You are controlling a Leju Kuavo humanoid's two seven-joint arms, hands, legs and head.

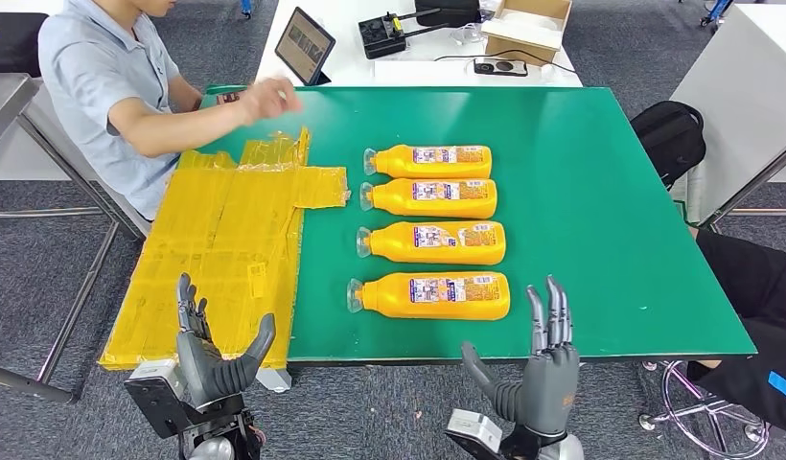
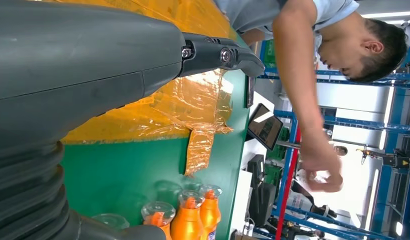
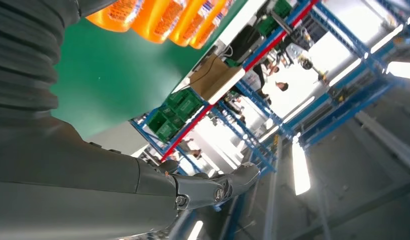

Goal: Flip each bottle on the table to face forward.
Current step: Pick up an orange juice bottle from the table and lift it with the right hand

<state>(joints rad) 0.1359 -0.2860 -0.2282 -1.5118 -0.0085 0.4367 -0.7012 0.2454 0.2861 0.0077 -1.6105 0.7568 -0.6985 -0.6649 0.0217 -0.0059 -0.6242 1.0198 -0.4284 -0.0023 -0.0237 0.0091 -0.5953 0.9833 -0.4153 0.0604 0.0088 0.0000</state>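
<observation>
Several orange bottles lie on their sides in a column on the green table, clear caps to the left, labels up. The nearest bottle lies close to the front edge, two more bottles behind it, and the farthest bottle well short of the back edge. My left hand hovers open in front of the table's front left, fingers spread and upright. My right hand is open too, just below the front edge, right of the nearest bottle. The left wrist view catches the bottle caps; the right wrist view catches the bottles' orange bodies.
A patch of yellow tape sheets covers the table's left side and overhangs its front edge. A person in a grey shirt sits at the far left, one hand over the table's back left. A tablet and boxes stand on the white desk behind.
</observation>
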